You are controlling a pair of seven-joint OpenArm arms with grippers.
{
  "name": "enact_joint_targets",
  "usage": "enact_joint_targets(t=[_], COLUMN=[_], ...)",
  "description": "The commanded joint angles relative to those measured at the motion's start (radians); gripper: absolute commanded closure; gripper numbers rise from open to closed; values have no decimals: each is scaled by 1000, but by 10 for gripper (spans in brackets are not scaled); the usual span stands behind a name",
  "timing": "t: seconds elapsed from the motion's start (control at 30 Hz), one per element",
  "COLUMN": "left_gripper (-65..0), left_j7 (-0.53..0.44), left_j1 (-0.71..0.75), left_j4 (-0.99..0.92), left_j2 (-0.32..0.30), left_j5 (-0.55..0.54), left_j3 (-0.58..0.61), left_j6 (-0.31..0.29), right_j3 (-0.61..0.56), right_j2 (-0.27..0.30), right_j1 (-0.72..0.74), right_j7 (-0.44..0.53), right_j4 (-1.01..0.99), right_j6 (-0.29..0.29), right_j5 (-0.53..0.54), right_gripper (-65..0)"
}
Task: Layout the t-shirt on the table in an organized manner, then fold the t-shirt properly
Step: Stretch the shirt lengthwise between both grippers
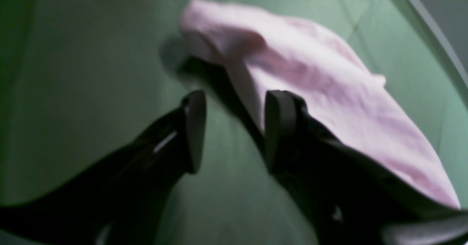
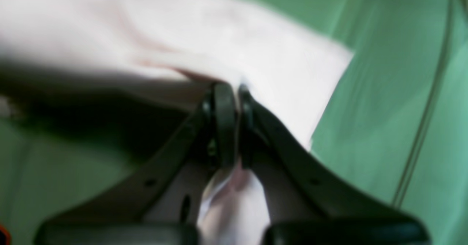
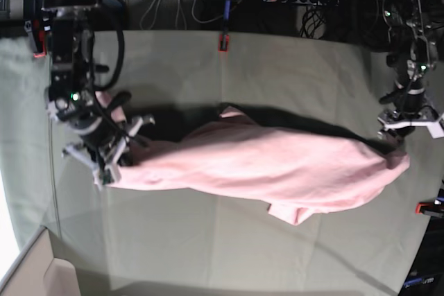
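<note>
Right end effector (image 2: pixel 234 91): I see it pinching the t-shirt (image 3: pixel 277 171).
Left end effector (image 1: pixel 234 131): spread, shirt just beside it on the worktop (image 3: pixel 208 247).

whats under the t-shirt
The t-shirt is stretched out over the table; only the table's green cloth shows around it. Anything beneath the fabric is covered.

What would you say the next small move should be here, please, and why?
Probably bring the left gripper onto the near end of the t-shirt and close it there. Its jaws stand apart with only table between them, while the right gripper is already shut on the far end. The shirt lies stretched but bunched between the two arms, so both ends need holding before it can be spread flat.
</note>
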Motion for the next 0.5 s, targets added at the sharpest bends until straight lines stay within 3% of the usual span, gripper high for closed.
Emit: enact_joint_targets(t=[0.0, 0.33, 0.47], left_gripper=[-253, -253, -253], left_j7=[-14, -12, -15], left_j1=[-5, 62, 85], left_j4=[19, 61, 110], left_j2=[-13, -8, -9], left_j5=[-4, -1, -1], left_j3=[-2, 9, 110], left_j6=[-10, -11, -11], right_j3=[3, 3, 0], right_j2=[7, 5, 4], right_j1=[39, 309, 353], right_j7=[21, 20, 20], right_j4=[9, -128, -134], right_j6=[2, -1, -1], right_j5=[6, 6, 6], right_gripper=[0, 0, 0])
